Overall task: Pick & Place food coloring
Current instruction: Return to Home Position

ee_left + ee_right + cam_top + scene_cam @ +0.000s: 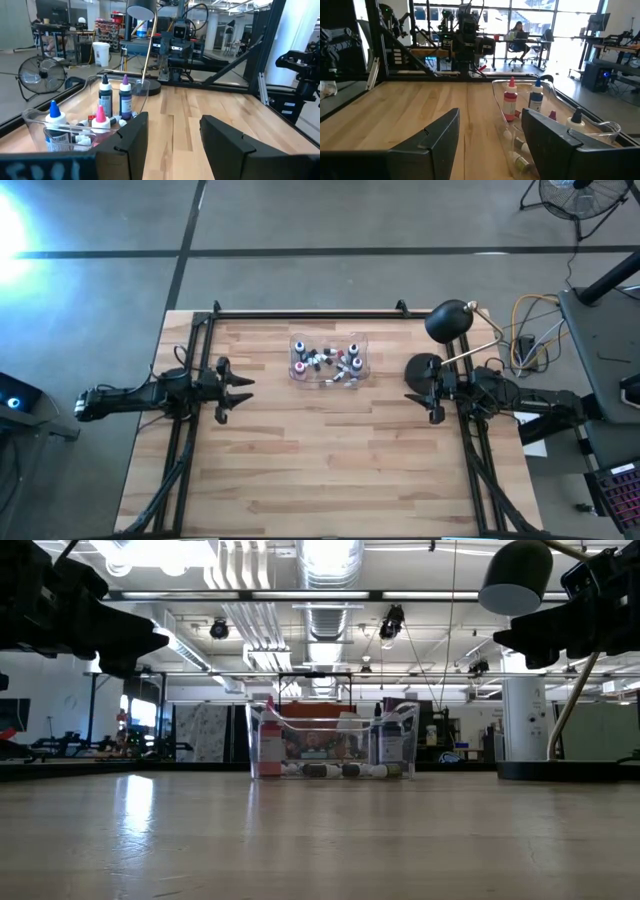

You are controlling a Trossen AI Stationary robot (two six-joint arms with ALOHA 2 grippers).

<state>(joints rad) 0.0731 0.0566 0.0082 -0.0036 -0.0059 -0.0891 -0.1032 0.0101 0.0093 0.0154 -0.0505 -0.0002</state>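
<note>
The food coloring bottles (pixel 328 363) sit inside a clear plastic box (pixel 300 340) at the table's far middle; some stand upright with blue, pink, purple and red caps, others lie on the box floor (pixel 330 770). The left wrist view shows upright bottles (pixel 114 97) in the box, and the right wrist view shows a red-capped and a blue-capped one (pixel 522 100). My left gripper (pixel 243 384) hovers open above the table's left side, apart from the box. My right gripper (pixel 410 396) hovers open on the right side, also apart.
A black desk lamp (pixel 448 322) stands on its round base (pixel 421 367) at the table's far right, close to my right arm. A black frame rail (pixel 300 314) runs along the far edge. Bare wood (pixel 330 460) spreads across the near half.
</note>
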